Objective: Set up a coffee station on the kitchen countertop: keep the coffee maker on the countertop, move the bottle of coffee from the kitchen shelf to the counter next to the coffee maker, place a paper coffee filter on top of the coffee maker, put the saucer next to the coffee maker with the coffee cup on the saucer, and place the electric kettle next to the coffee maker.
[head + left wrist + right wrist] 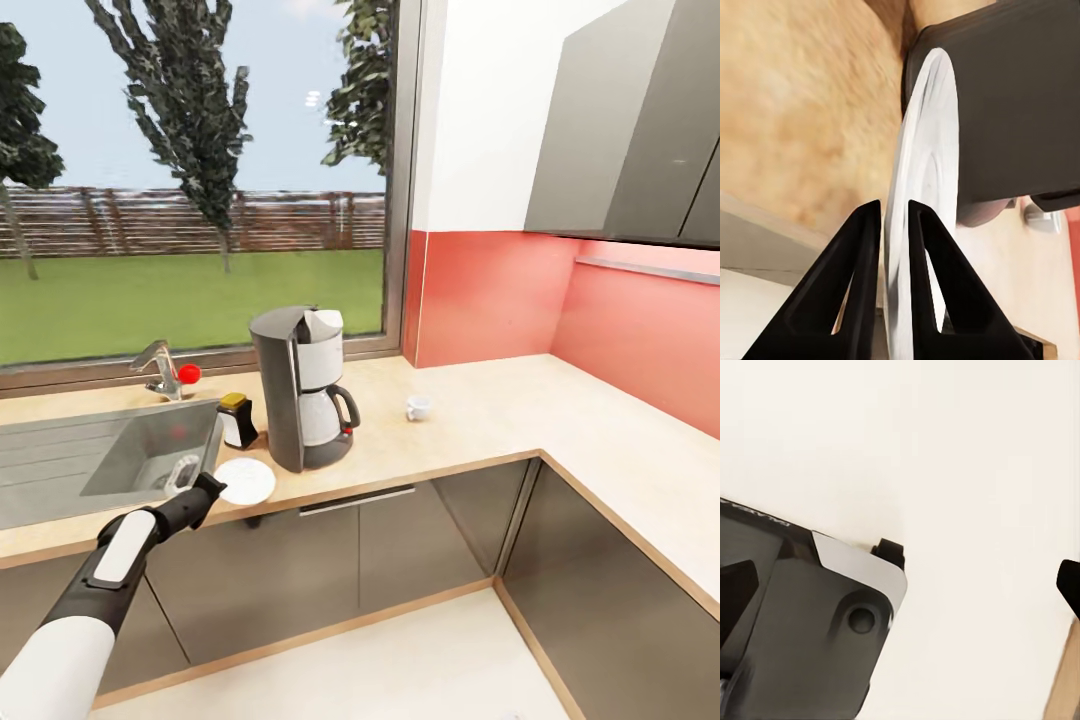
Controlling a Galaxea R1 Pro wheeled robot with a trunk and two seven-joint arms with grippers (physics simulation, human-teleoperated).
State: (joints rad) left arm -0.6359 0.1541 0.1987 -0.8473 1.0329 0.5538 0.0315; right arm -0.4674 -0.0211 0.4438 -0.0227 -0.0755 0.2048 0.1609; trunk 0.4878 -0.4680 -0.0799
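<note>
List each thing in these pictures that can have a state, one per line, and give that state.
Saucer: gripped at its rim, beside the coffee maker.
Left gripper: jaws shut on the saucer.
Coffee maker: upright on the countertop, white filter on top.
Coffee cup: on the countertop, apart from the saucer.
Bottle of coffee: upright, capped.

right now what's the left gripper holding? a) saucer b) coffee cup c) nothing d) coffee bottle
a: the left gripper pinches the rim of the white saucer at the counter edge beside the coffee maker; the coffee cup sits apart on the countertop.
</note>
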